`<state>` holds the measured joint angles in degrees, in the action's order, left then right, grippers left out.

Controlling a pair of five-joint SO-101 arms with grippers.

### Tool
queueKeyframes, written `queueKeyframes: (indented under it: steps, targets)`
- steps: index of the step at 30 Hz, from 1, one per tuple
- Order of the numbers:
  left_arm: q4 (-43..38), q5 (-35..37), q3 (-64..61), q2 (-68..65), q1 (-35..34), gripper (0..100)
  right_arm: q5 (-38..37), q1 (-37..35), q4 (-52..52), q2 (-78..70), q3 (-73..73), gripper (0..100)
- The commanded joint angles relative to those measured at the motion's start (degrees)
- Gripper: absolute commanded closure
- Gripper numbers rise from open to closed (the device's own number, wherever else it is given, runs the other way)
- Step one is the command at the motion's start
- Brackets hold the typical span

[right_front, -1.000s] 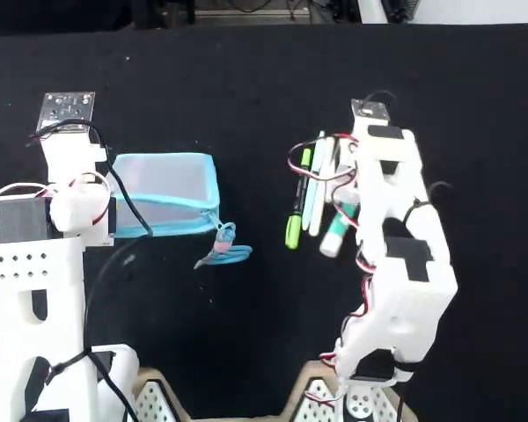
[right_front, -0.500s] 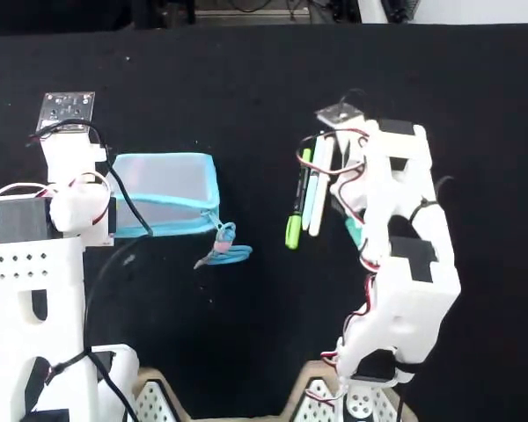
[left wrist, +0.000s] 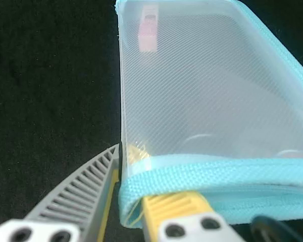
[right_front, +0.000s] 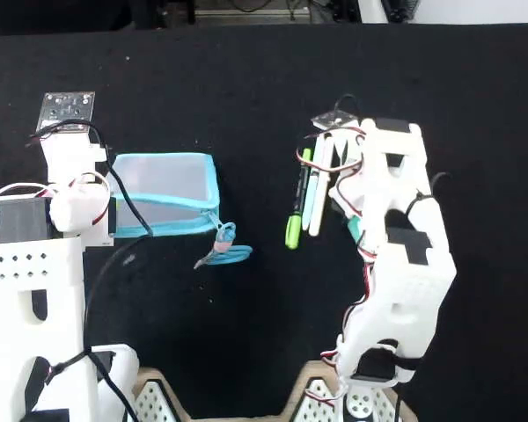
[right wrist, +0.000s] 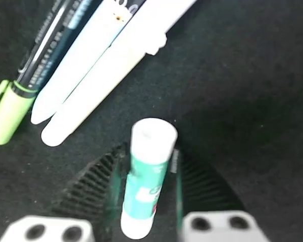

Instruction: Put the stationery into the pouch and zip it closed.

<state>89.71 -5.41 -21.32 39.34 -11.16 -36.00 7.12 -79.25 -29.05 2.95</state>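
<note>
The right fingers [right wrist: 98,189] squeezed a glue stick [right wrist: 147,166], just beside the pens [right wrist: 86,75] on the bench [right_front: 246,79]. The left fingers [left wrist: 86,199] pinched the pouch [left wrist: 202,91] edge. Next, I think, the glue stick needed carrying into the pouch.

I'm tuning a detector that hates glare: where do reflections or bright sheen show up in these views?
High view: the square metal plate atop the left arm reflects brightly. Left wrist view: the translucent ribbed pouch with light-blue trim carries a pale sheen. Right wrist view: the green glue stick with white cap shows no harsh glare.
</note>
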Motion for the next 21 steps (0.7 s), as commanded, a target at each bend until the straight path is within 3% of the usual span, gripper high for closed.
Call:
queueKeyframes:
  steps: [1, 10, 13, 21]
  targets:
    - [0.44, 0.26, 0.40, 0.44, -0.57, 97, -0.44, 0.35, -5.27, 4.00, 4.18, 98.8]
    - [0.44, 0.44, 0.40, 0.44, -0.40, 97, 1.05, -4.04, -15.74, 31.87, 0.22, 98.8]
    - [0.44, 0.44, 0.40, 0.44, -0.40, 97, 1.85, -10.20, -16.70, 43.91, -5.05, 98.8]
    - [0.44, 0.44, 0.40, 0.44, -0.40, 97, 17.67, -32.79, -10.02, 71.96, -11.56, 98.7]
